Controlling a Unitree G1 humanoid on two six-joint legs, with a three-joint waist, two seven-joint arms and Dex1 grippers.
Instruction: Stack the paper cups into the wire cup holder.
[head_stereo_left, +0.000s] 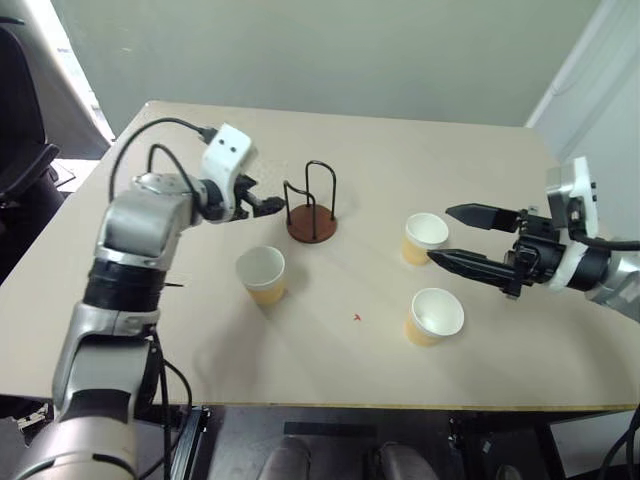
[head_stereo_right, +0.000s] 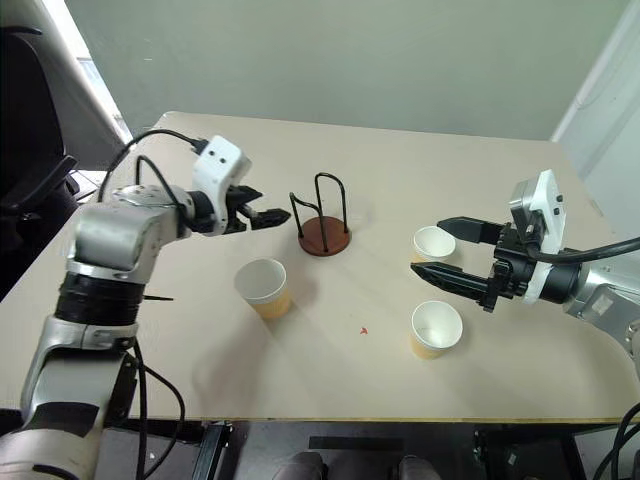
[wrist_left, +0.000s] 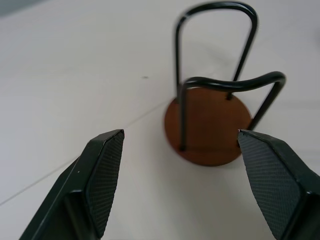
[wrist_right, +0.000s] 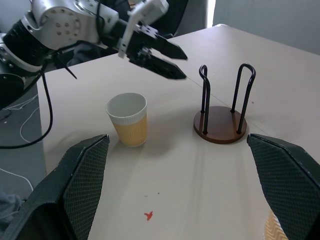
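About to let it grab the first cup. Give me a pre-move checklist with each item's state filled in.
1. Wire cup holder upright and empty: ok.
2. All three paper cups upright on the table, near the left arm, far right, near right: ok.
3. Left gripper open, holding nothing: ok.
4. Right gripper open, holding nothing: ok.
5. Cups apart from each other: ok.
6. Right gripper lined up on a cup: not yet.
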